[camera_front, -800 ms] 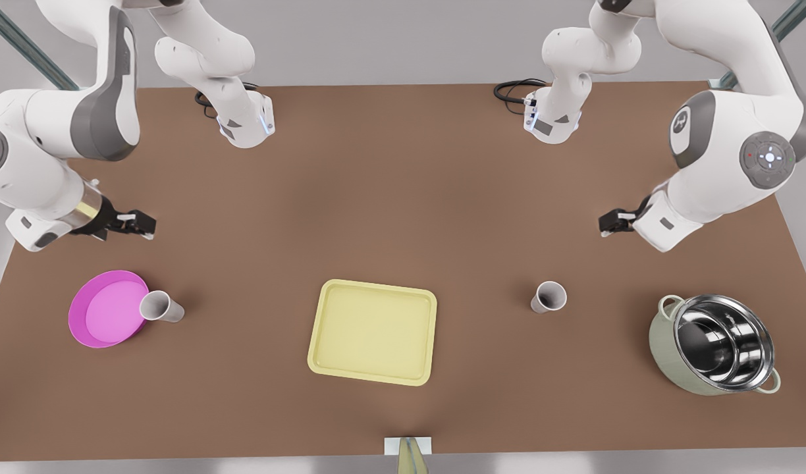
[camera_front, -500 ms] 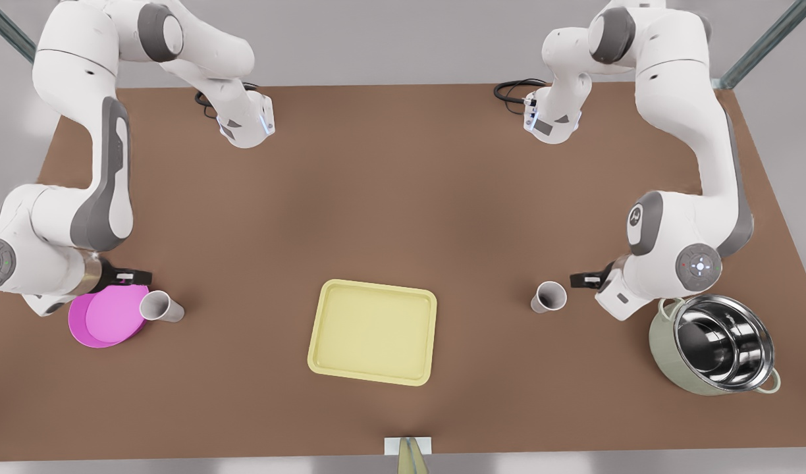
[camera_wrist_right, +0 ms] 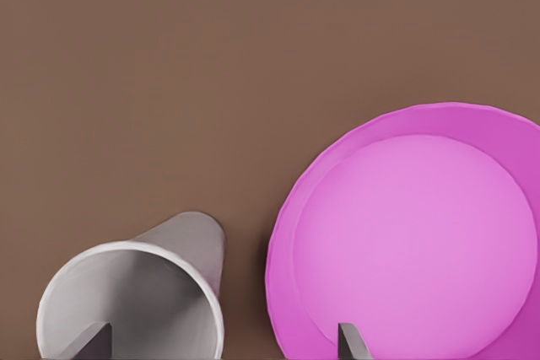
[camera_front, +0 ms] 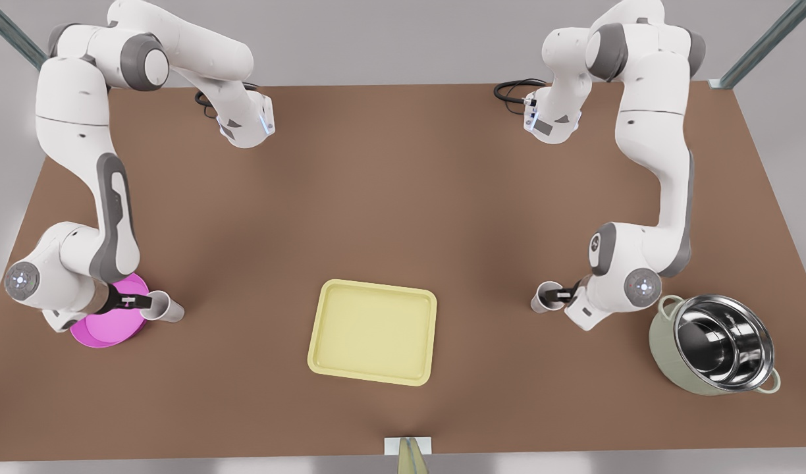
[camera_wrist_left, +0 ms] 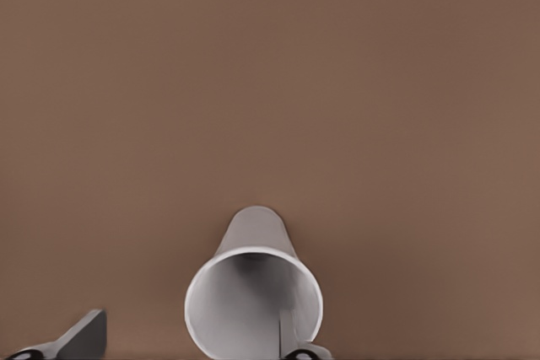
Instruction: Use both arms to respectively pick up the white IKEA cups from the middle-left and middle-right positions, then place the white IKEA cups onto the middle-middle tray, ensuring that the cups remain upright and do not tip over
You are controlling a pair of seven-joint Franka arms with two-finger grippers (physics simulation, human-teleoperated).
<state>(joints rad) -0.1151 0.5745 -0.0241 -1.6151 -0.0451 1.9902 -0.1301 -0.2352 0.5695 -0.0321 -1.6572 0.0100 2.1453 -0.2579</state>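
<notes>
Reaching low over the brown table [camera_front: 403,197], the right gripper [camera_front: 139,302] is hanging at the mouth of the first white IKEA cup [camera_front: 162,307] on the front view's left. Its fingers [camera_wrist_right: 94,340] are standing spread wide in the right wrist view, one lying over the cup's greyish inside and the other over the pink dish [camera_front: 107,326]. The gripper is grasping nothing. This cup is standing mouth up on the table, just beside the dish's rim.

On the front view's right, the left gripper [camera_front: 560,293] is sitting at the rim of the second white IKEA cup [camera_front: 546,297]. Its fingers [camera_wrist_left: 83,335] are likewise parted in the left wrist view, one showing well outside the cup wall and the other at the cup's rim; whether either is touching the cup cannot be told. That cup is also standing mouth up on bare table, apart from the steel pot [camera_front: 666,342] farther toward the front view's right.

The pale yellow tray [camera_front: 370,329] is lying between the two cups, well apart from both, with nothing on it.
</notes>
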